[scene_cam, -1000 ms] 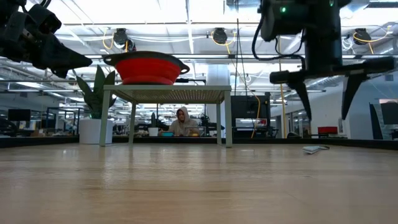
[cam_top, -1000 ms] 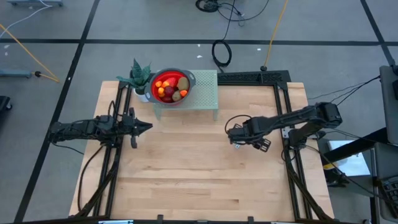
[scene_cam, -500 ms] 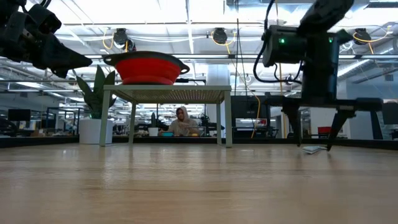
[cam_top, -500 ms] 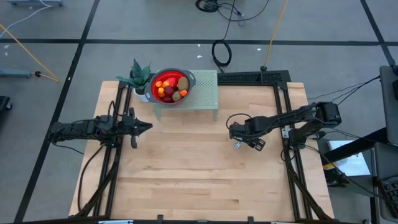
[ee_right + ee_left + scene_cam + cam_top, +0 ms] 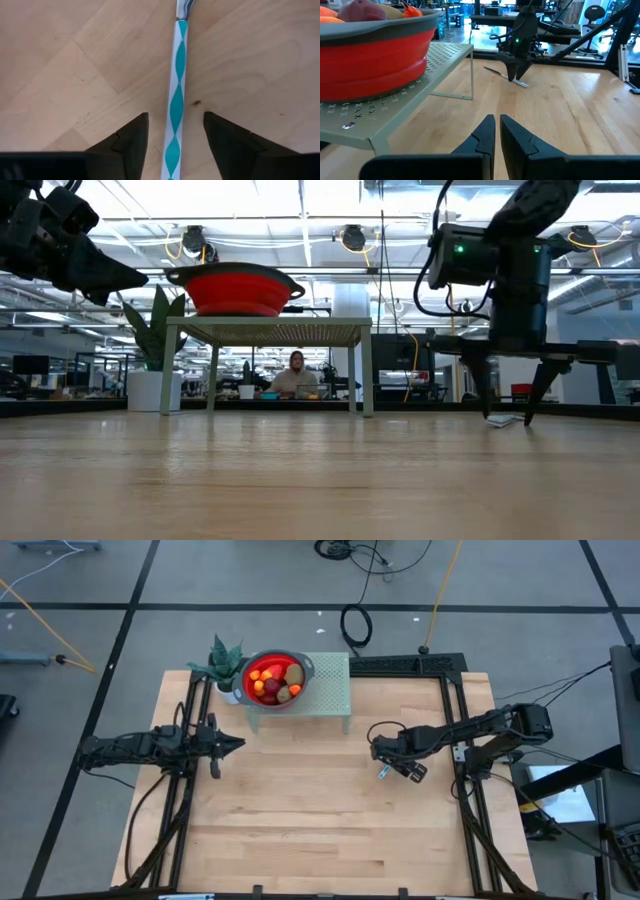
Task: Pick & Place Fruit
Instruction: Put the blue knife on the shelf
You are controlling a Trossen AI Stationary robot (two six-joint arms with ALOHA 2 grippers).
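The fruit (image 5: 272, 680) lies heaped in a red bowl with a grey rim (image 5: 300, 662), orange, dark red and brownish pieces; in the left wrist view the fruit (image 5: 362, 9) shows over the bowl's edge (image 5: 375, 52). My right gripper (image 5: 397, 761) (image 5: 509, 408) (image 5: 175, 142) points down, open, its fingers on either side of a slim blue-and-white stick (image 5: 177, 95) (image 5: 503, 420) that lies flat on the table, apart from it. My left gripper (image 5: 240, 744) (image 5: 496, 131) is shut, held level above the table's left part.
The bowl stands on a pale green perforated stand (image 5: 328, 692) (image 5: 270, 332) at the table's far side, beside a potted plant (image 5: 225, 664). Black frame rails (image 5: 455, 730) run along the table's left and right sides. A person sits in the room beyond the table (image 5: 296, 376).
My right gripper has come down from well above the table until its fingertips stand close to the table top on both sides of the stick. The stick and the fruit have kept their places.
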